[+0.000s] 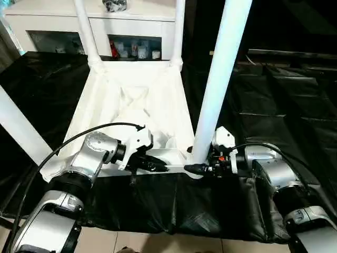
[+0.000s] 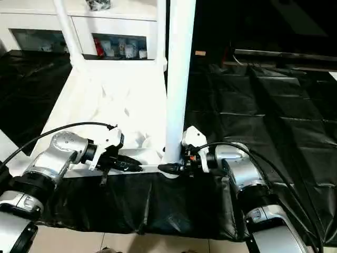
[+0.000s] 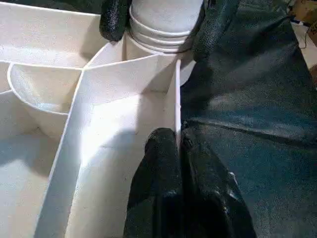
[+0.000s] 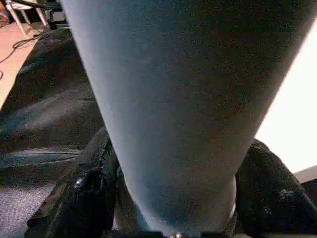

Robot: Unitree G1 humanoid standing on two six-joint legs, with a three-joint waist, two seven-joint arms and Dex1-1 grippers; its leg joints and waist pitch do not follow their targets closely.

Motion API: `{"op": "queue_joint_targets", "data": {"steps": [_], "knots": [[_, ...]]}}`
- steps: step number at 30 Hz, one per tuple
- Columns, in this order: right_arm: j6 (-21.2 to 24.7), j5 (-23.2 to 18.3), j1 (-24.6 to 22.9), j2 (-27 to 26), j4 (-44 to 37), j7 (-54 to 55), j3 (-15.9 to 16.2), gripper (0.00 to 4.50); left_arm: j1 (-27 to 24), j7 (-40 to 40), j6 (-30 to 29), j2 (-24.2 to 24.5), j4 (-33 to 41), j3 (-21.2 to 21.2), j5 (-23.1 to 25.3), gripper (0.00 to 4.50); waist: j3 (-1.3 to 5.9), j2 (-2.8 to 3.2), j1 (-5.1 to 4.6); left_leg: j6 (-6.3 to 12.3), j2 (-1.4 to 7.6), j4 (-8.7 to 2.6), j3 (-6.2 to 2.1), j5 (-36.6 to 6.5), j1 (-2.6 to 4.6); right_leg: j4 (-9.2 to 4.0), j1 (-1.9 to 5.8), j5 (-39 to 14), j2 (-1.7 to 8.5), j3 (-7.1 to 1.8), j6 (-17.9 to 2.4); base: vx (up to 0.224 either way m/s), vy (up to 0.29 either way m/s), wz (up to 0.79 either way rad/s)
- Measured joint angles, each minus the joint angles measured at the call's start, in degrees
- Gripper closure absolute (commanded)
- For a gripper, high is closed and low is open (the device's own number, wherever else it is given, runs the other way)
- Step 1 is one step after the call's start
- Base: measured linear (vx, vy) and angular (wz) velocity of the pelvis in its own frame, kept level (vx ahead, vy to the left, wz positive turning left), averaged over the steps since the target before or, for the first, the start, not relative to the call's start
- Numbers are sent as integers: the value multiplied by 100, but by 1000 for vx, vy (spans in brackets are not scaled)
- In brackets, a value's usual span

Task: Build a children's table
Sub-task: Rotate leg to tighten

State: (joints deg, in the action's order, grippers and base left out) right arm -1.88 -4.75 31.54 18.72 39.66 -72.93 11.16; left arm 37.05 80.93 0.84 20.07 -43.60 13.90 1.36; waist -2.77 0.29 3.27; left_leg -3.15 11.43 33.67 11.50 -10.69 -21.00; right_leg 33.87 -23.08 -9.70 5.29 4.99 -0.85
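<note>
The white tabletop (image 1: 131,105) lies upside down on a black sheet, ribbed underside up. Four white legs stand in its corner sockets. The near right leg (image 1: 221,68) rises tall in front of me. My right gripper (image 1: 196,167) clasps that leg's base from the right, one black finger on each side of it (image 4: 94,188). My left gripper (image 1: 163,167) reaches in from the left and is shut on the tabletop's thin near rim (image 3: 177,99), just short of that corner socket. The left wrist view shows the right gripper's fingers (image 3: 115,20) against the ribbed foot of the leg (image 3: 163,25).
The black sheet (image 1: 274,95) covers the work table around the tabletop, wrinkled at the right. A white glass-door cabinet (image 1: 63,23) stands behind the far legs (image 1: 87,31). Another leg (image 1: 21,132) slants up at the near left. Pale floor tiles (image 1: 158,245) show along the near edge.
</note>
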Motion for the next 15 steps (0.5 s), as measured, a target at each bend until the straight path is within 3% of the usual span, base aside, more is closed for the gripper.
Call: {"op": "queue_joint_targets", "data": {"steps": [9,15], "knots": [[12,9,-20,-77,-3,171,-33,176,6,-152,55,-15,-24,-33,13,450,0,0,6,-1,1,8,0,0,2,12,0,0,0,0,0,0,0,0],[293,117,-233,-790,12,2844,-773,178,186,-1786,-406,-608,-165,-178,324,450,-3,-22,-101,-5,1,19,-1,2,15,13,12,-15,0,-6,26,0,0,0]]}}
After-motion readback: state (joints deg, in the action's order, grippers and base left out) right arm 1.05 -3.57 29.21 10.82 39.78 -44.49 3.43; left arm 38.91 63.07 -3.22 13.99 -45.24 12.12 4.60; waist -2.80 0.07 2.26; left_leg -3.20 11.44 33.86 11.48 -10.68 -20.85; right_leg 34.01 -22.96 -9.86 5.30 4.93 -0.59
